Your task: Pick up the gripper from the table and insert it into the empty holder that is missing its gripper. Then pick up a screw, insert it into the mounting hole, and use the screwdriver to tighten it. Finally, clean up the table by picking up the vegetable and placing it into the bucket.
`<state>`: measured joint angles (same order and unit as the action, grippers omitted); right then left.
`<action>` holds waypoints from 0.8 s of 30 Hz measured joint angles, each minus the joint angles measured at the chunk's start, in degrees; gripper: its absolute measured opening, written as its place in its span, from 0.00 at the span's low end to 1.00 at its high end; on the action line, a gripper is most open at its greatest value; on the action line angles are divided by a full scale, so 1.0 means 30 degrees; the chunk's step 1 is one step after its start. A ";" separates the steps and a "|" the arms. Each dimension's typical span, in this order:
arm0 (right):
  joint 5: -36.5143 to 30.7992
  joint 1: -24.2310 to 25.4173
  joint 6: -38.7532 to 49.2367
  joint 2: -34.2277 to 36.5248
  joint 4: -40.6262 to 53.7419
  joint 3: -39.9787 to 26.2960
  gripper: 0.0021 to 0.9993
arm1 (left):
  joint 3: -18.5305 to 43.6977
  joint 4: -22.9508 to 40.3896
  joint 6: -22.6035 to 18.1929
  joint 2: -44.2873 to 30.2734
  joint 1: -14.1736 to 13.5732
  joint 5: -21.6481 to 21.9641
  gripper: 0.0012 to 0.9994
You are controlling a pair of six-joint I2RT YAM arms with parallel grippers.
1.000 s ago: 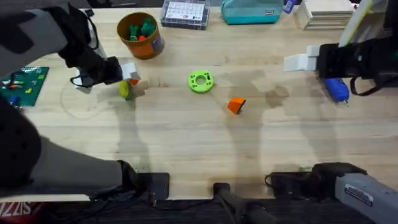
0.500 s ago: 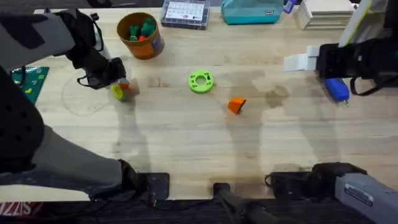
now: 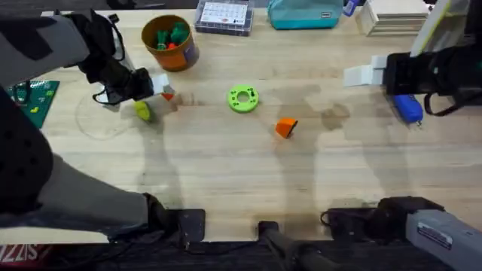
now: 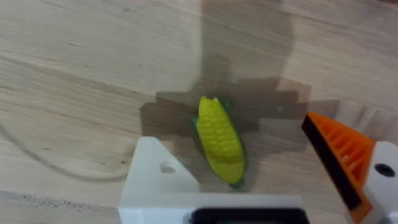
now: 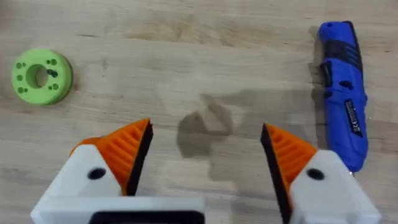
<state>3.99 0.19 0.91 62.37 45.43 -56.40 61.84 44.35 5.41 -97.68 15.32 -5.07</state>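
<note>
The yellow vegetable [image 4: 220,139] with a green end lies on the table between the open fingers of my left gripper [image 4: 239,146]. One of those fingers is a bare white holder [image 4: 157,177] with a hole. The other carries an orange ribbed pad [image 4: 339,155]. From overhead, the vegetable [image 3: 142,111] sits just in front of the left gripper [image 3: 158,92], below the orange bucket [image 3: 169,42]. The small orange wedge [image 3: 285,127] lies mid-table. My right gripper [image 5: 206,134] hangs open over bare wood, with the blue screwdriver [image 5: 341,106] beside it.
A green ring disc [image 3: 242,98] lies between the bucket and the orange wedge. A clear parts box [image 3: 223,16], a teal pouch [image 3: 304,13] and stacked boards [image 3: 392,15] line the far edge. A green plate [image 3: 28,102] sits at the left.
The left gripper shifted slightly over the vegetable, and the vegetable slid a little to the left. The right arm stayed still.
</note>
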 joint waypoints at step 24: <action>0.0000 0.0000 0.0000 0.0000 0.0000 0.0000 0.99 | -1.3502 -1.1440 -0.0058 1.5088 -0.5278 -0.3464 0.99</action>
<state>3.99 0.19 0.91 62.37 45.43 -56.40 21.34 10.03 5.24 -52.42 -0.51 -15.46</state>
